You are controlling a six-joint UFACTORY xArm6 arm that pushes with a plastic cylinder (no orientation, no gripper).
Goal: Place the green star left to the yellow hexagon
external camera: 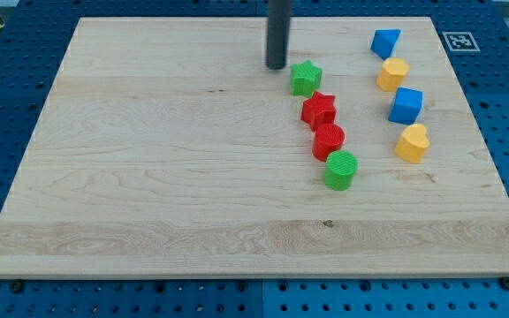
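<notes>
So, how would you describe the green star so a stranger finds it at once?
On the wooden board, find the column of four blocks right of centre. The green star tops it, just right of my tip. The green cylinder at the bottom is round; the star has points.

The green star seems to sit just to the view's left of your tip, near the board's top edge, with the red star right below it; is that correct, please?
Not quite: the camera view shows the green star just to the view's right of my tip, not its left. It is near the board's top edge, with the red star right below.

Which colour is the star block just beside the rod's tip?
Green star, right of my tip; camera view.
</notes>
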